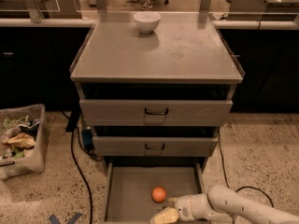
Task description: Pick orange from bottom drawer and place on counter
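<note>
Grey bottom drawer (126, 197) holds the orange (159, 194), and the gripper (162, 216) just beside it, fully open, should centre above the fruit.

I see dim, warm overhead light: faint sheen on the counter (187, 55), soft shadow under the white bowl (147, 21), and the gripper (163, 216) pale over the bottom drawer (131, 190) front.

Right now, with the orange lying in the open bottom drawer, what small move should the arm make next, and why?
Probably a short advance of the gripper toward the orange, to bring it over the fruit. The gripper sits at the front edge of the open bottom drawer, just short of the orange and apparently not touching it, so nothing is grasped yet.
</note>
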Robot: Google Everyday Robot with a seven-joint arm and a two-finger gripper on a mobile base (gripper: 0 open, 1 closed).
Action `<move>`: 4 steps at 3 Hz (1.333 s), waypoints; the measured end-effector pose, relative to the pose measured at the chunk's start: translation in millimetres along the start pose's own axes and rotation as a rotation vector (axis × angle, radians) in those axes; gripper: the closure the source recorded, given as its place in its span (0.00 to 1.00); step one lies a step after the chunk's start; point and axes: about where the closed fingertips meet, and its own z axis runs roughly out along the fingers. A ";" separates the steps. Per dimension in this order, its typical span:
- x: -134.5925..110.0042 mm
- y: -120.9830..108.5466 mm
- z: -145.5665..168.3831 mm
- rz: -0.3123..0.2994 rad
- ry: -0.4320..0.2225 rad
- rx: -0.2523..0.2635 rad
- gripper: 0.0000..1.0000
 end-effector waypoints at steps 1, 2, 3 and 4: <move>0.1 -3.0 2.1 0.000 -0.006 0.000 0.00; 1.5 -15.8 15.4 -0.015 0.007 0.048 0.00; -17.9 -52.2 32.4 -0.045 -0.021 0.171 0.00; -38.4 -64.8 31.4 -0.080 -0.083 0.286 0.00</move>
